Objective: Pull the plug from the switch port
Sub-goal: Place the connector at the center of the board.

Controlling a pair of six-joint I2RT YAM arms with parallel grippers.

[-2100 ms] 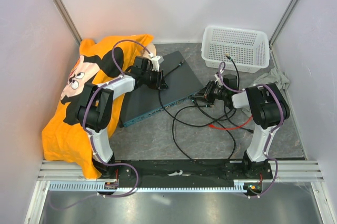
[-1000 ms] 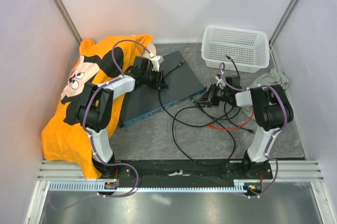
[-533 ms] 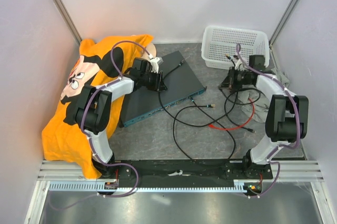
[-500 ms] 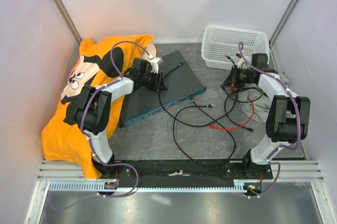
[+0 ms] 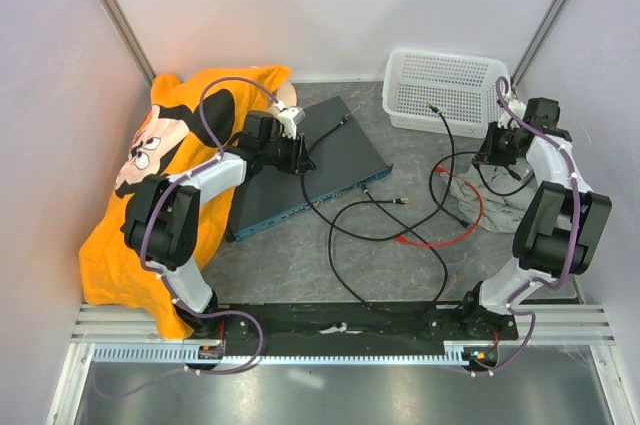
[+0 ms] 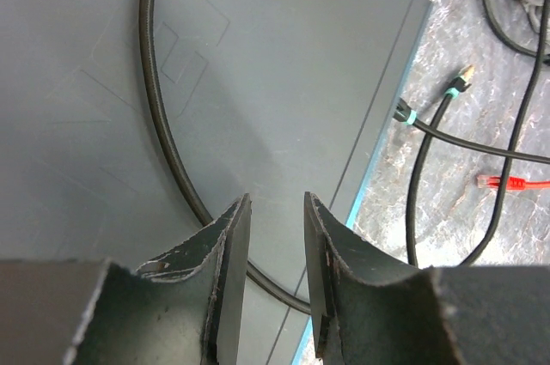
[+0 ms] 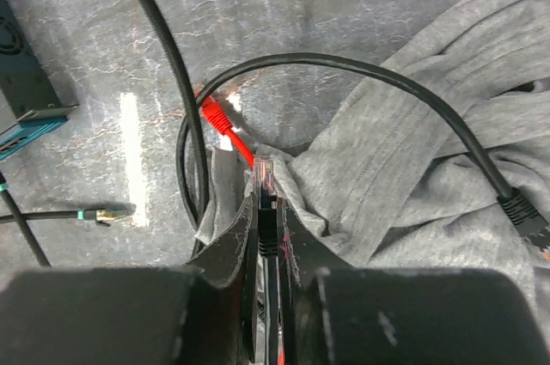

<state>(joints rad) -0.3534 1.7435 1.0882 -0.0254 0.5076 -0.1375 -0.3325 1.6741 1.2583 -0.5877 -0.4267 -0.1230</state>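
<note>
Right fingers [image 7: 230, 255] pinch a clear plug [image 7: 265, 174] on a black cable, over grey cloth [image 7: 412, 150] near the tabletop's right edge, well apart from the switch [image 5: 345, 150]. Left fingers [image 6: 230, 253] narrowly spread, empty, over the switch top. Pull looks done; next: lay plug down, let go. Switch sits centre-left, long axis running near-left to far-right, socket face toward the near-right corner.

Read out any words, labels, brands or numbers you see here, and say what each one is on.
No readable text in any view.
The switch: only faint embossed outlines on its top, no letters.
The orange cloth: a cartoon mouse picture, no words.
The plug in the right gripper: no legible marking.
</note>
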